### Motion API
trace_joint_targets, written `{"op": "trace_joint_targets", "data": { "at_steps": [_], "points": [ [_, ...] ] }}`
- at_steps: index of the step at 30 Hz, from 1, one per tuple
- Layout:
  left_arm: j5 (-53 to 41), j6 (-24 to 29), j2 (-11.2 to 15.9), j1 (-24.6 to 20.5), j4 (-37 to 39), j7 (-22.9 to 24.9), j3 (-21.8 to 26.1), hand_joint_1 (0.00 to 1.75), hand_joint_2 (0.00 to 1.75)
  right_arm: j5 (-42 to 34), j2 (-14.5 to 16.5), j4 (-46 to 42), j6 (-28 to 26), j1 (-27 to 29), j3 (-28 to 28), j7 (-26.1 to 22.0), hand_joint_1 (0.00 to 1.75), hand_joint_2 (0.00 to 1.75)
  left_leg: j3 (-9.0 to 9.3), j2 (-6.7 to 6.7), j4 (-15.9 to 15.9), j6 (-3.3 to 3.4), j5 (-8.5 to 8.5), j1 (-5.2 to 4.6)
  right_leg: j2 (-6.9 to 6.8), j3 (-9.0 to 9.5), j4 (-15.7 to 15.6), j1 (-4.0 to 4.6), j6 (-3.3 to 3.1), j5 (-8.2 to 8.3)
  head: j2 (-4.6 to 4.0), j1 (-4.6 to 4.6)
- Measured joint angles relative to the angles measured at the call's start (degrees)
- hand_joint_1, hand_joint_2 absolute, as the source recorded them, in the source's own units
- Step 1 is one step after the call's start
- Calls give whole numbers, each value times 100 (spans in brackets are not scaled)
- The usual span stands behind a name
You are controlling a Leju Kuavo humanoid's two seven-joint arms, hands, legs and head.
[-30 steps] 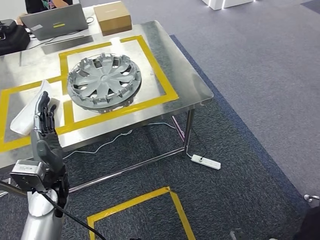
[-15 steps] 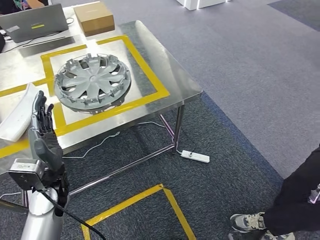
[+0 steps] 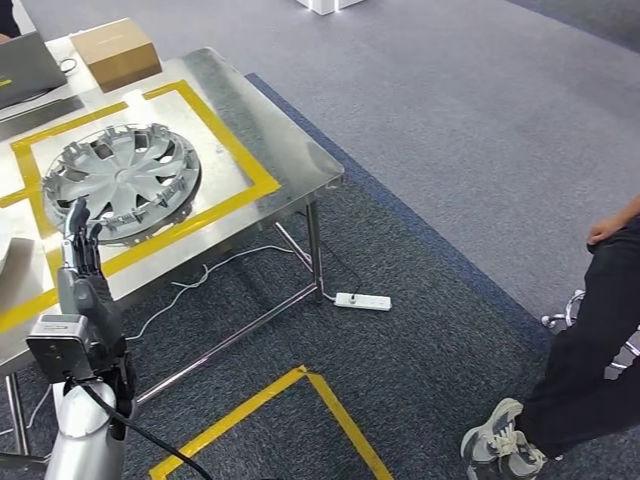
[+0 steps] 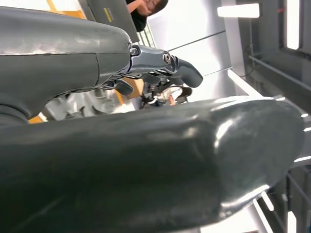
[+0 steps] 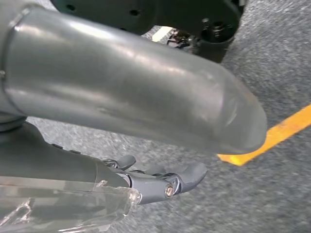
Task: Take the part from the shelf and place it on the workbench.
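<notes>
On the workbench [image 3: 302, 165], the wheel cover [image 3: 121, 180] lies inside yellow tape [image 3: 226, 150].

The desk [image 3: 226, 100] stands at the left of the head view, on the carpet floor [image 3: 453, 150]. On the desk, the wheel cover [image 3: 121, 180] lies inside a taped rectangle [image 3: 249, 170]. Behind it, at the desk's far edge, sits a cardboard box [image 3: 117, 52], with a laptop [image 3: 26, 68] to the left of the box. The left hand [image 3: 81, 270] is raised in front of the desk's near edge, just before the wheel cover. Under the desk a power strip [image 3: 364, 301] lies on the floor, near the right-hand leg. Nearer, a taped outline [image 3: 302, 385] marks the floor. A person's leg [image 3: 573, 370] and shoe [image 3: 502, 445] are at the right, well apart from the desk.
</notes>
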Motion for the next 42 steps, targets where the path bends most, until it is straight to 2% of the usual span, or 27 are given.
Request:
{"op": "trace_joint_targets", "data": {
  "at_steps": [1, 2, 4, 6, 8, 10, 11, 13, 14, 15, 16, 19, 21, 23, 25, 26, 28, 29, 30, 31, 32, 33, 35, 37, 38, 40, 42],
  "points": [
    [-16, 20, -5, 24, 33, 3, 14, 0, 0, 3, 3, 0, 0, 9, -7, 12, 0, 0, 79, -13, -170, 5, 149, 6, 64, -8, 1, -4, 13, 11, 0, 0],
    [-26, 32, -10, 35, 59, 3, 24, 0, 0, 5, 9, 0, 0, 15, -12, 18, 0, 0, 251, -58, -519, 11, 358, 16, 123, -13, 2, -10, 30, 23, 0, -1],
    [-33, 41, -21, 37, 101, 3, 39, 0, 0, 5, 20, 0, 0, 11, -19, 20, 0, 0, 619, -269, -1272, 22, 654, 51, 233, -40, 15, -7, 83, 46, 0, -3],
    [-33, 33, -34, 45, 139, 60, 47, 0, 0, 8, 23, 0, 0, 4, -23, 50, 0, 0, 754, -399, -1585, 63, 704, 56, 324, -83, 4, -11, 159, 83, 0, -4],
    [-41, -9, -48, 58, 201, 203, 53, 0, 0, 32, 23, 0, -1, 21, -28, 137, 0, 0, 749, -320, -1621, 153, 731, 42, 391, -121, -35, -37, 242, 125, 0, -5],
    [-109, -114, -55, 88, 333, 382, 59, 0, 0, 81, 25, 0, 1, 39, -29, 221, 0, 0, 757, -215, -1658, 240, 770, 48, 250, -231, 125, -30, 290, 19, 0, 19],
    [-182, -193, -50, 120, 451, 483, 61, 0, 0, 113, 27, 0, 7, 35, -29, 243, 0, 0, 760, -154, -1670, 270, 782, 48, 116, -363, 389, -20, 300, -131, 0, 39],
    [-411, -375, -8, 189, 818, 668, 64, 0, 0, 186, 26, 0, 37, 19, -26, 222, 0, 0, 752, -35, -1669, 303, 785, 18, -109, -719, 1175, -7, 313, -511, 0, 67],
    [-561, -449, 24, 209, 1060, 730, 66, 0, 0, 222, 18, 0, 62, 16, -21, 177, 0, 0, 749, 26, -1668, 308, 786, 5, -145, -853, 1487, -6, 315, -622, 0, 67],
    [-728, -503, 58, 217, 1354, 753, 66, 0, 0, 259, 4, 0, 88, 16, -13, 111, 0, 0, 746, 84, -1667, 311, 786, -6, -159, -892, 1610, -4, 311, -636, 0, 68],
    [-880, -534, 92, 212, 1682, 742, 69, 0, 0, 296, -15, -1, 110, 14, -1, 41, 0, 0, 747, 139, -1666, 312, 785, -12, -171, -803, 1488, -1, 302, -545, 0, 68],
    [-1110, -563, 170, 140, 2612, 676, 116, 0, 0, 341, -65, -5, 135, -33, 31, -108, 0, 0, 756, 281, -1657, 276, 767, -34, -342, -132, 333, 32, 242, -127, 0, 64],
    [-1238, -508, 222, 42, 3235, 709, 209, 0, 87, 307, -75, -8, 127, -87, 35, -147, 0, 0, 756, 350, -1652, 220, 760, -58, -390, 60, -11, 61, 180, -60, 0, 53],
    [-1435, -319, 270, -85, 3884, 786, 331, 0, 175, 249, -77, -9, 110, -106, 33, -145, 0, 0, 756, 401, -1662, 161, 767, -57, -302, 48, -15, 67, 113, -31, 0, 49],
    [-1610, -120, 323, -238, 4526, 847, 469, 0, 175, 204, -78, -9, 99, -94, 28, -118, 0, 0, 710, 276, -1546, 91, 658, -37, -236, 44, -38, 46, 49, 0, 0, 41],
    [-1671, -56, 354, -307, 4863, 867, 544, 0, 175, 191, -78, -9, 96, -91, 26, -100, 0, 0, 619, 177, -1331, 59, 511, -27, -204, 45, -50, 30, 20, 14, 0, 33],
    [-1764, 23, 402, -383, 5481, 937, 683, 0, 175, 174, -78, -9, 83, -87, 21, -39, 0, 0, 300, 34, -614, 20, 134, -10, -119, 35, -52, 23, -10, 22, 0, 21],
    [-1814, 59, 418, -399, 5765, 1003, 739, 0, 175, 171, -79, -9, 74, -80, 19, -2, 0, 0, 135, 17, -264, 13, 4, -4, -65, 29, -51, 23, -17, 24, 0, 20],
    [-1866, 95, 429, -410, 6013, 1081, 782, 0, 175, 171, -79, -9, 69, -68, 17, 40, 0, 0, 39, 10, -76, 10, -17, 0, -5, 26, -49, 22, -18, 26, 0, 20],
    [-1908, 126, 436, -428, 6241, 1178, 815, 0, 175, 177, -80, -9, 69, -54, 15, 80, 0, 0, 34, 4, -85, 11, 66, 5, 52, 24, -48, 20, -16, 28, 0, 20],
    [-1931, 145, 440, -451, 6439, 1298, 850, 0, 175, 188, -80, -9, 77, -43, 14, 119, 0, 0, 142, -15, -325, 13, 248, 14, 107, 25, -46, 15, -8, 32, 0, 20],
    [-1934, 154, 442, -476, 6608, 1431, 889, 0, 175, 205, -80, -9, 89, -37, 14, 154, 0, 0, 320, -71, -696, 14, 462, 30, 161, 25, -44, 9, 5, 37, 0, 20],
    [-1887, 155, 436, -514, 6937, 1710, 999, 0, 175, 243, -80, -9, 113, -43, 15, 209, 0, 0, 656, -256, -1396, 21, 713, 67, 273, 0, -21, 15, 59, 44, 0, 20],
    [-1784, 106, 414, -526, 7204, 1940, 1122, 0, 175, 283, -80, -9, 122, -37, 15, 255, 0, 0, 757, -342, -1630, 65, 729, 65, 365, -33, -33, 12, 137, 66, 0, 19],
    [-1737, 68, 399, -526, 7305, 2033, 1179, 0, 175, 304, -80, -9, 126, -25, 15, 277, 0, 0, 751, -304, -1632, 107, 741, 58, 405, -49, -58, -2, 176, 83, 0, 19],
    [-1677, 8, 375, -528, 7460, 2172, 1288, 0, 175, 338, -79, -8, 132, -3, 15, 314, 0, 0, 757, -213, -1658, 196, 772, 56, 320, -119, 18, -12, 234, 29, 0, 32],
    [-1659, -13, 356, -518, 7578, 2216, 1361, 0, 175, 349, -77, -7, 136, -18, 18, 326, 0, 0, 763, -108, -1674, 265, 784, 46, 49, -371, 543, -3, 265, -266, 0, 59]
  ]
}}
